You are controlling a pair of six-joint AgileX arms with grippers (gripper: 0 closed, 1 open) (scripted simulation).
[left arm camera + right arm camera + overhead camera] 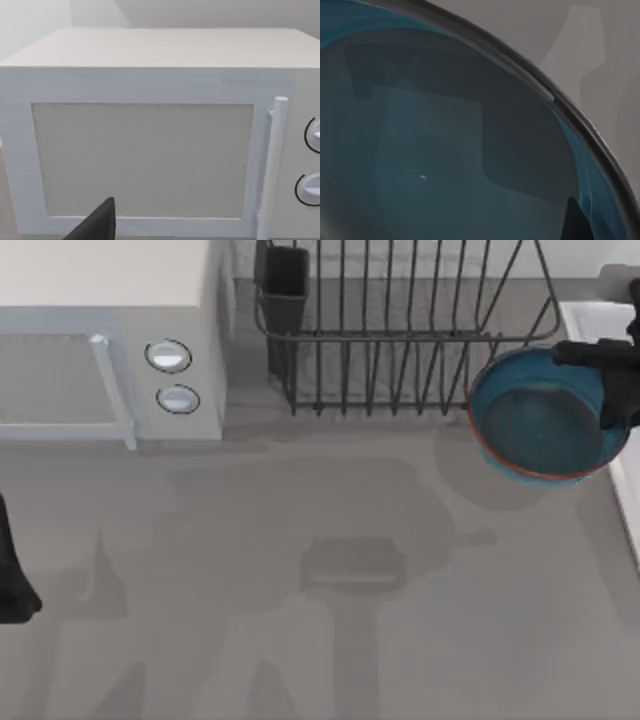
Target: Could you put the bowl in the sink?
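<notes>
The blue bowl [535, 425] with its reddish rim line hangs tilted above the table's right side, casting a shadow on the grey surface below. Its right edge overlaps the pale rim of the sink [592, 320], which runs along the right border. My right gripper [612, 400] is shut on the bowl's right rim. In the right wrist view the bowl's teal-grey inside [430, 150] is very close, with one dark fingertip [576, 222] against the rim. My left arm [10, 585] is parked at the left edge.
A dark wire dish rack [400, 330] with a dark cup holder [285, 280] stands just left of the bowl at the back. A white microwave [110, 340] takes the back left; its door [142, 160] faces the left wrist camera.
</notes>
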